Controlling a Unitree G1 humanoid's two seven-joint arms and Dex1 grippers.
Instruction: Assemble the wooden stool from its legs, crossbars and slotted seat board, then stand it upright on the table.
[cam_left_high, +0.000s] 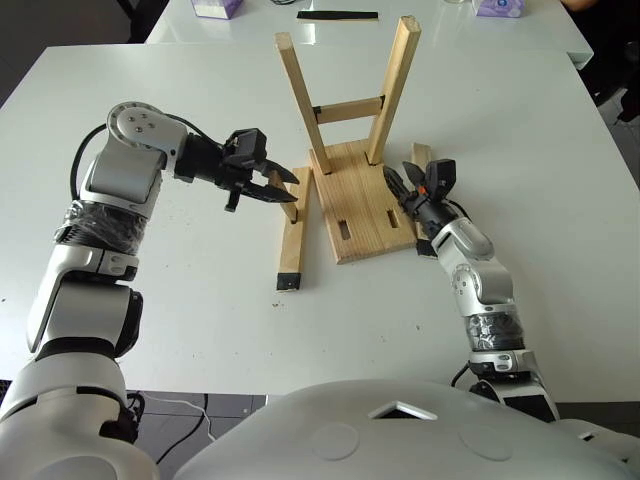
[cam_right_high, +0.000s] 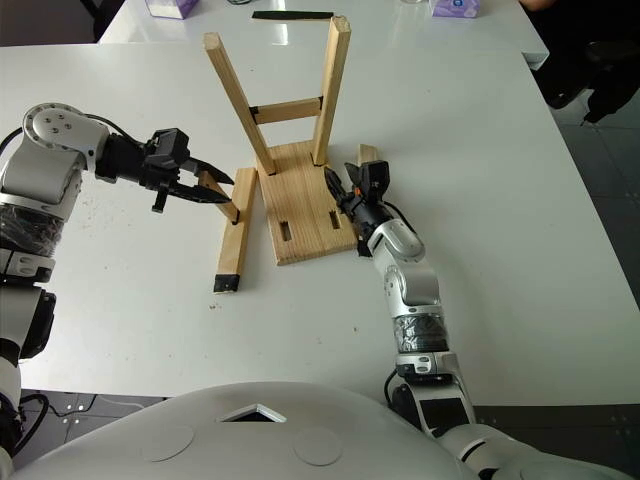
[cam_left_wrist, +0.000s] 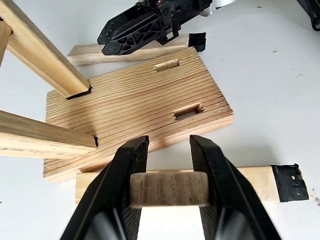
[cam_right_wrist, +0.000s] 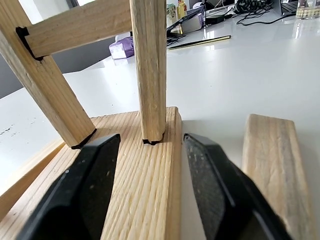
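Print is showing on the purple box (cam_left_high: 216, 8) and on the second purple box (cam_left_high: 497, 8) standing on the far table, too small to read, and a black strip (cam_left_high: 337, 16) is lying between them. The slotted seat board (cam_left_high: 358, 205) is lying flat near the middle of the white table (cam_left_high: 150, 120), well apart from every edge, with bare surface spreading wide on both sides. Two legs (cam_left_high: 393, 90) are standing up out of its far slots, splaying apart toward the top, and a crossbar (cam_left_high: 350, 108) is joining them. A loose leg (cam_left_high: 291, 245) with a black tip is lying just beside the board's left edge. The left gripper (cam_left_high: 283, 195) is hovering over it, its fingers opening around the end of a wooden bar (cam_left_wrist: 169, 188). Another leg (cam_right_wrist: 272, 165) is lying along the board's right edge, partly under the right arm. The right gripper (cam_left_high: 402, 177) is hanging low at that edge, near the base of the right-hand standing leg, its fingers spread apart and gripping nothing, one over the board and one over the gap beside it.
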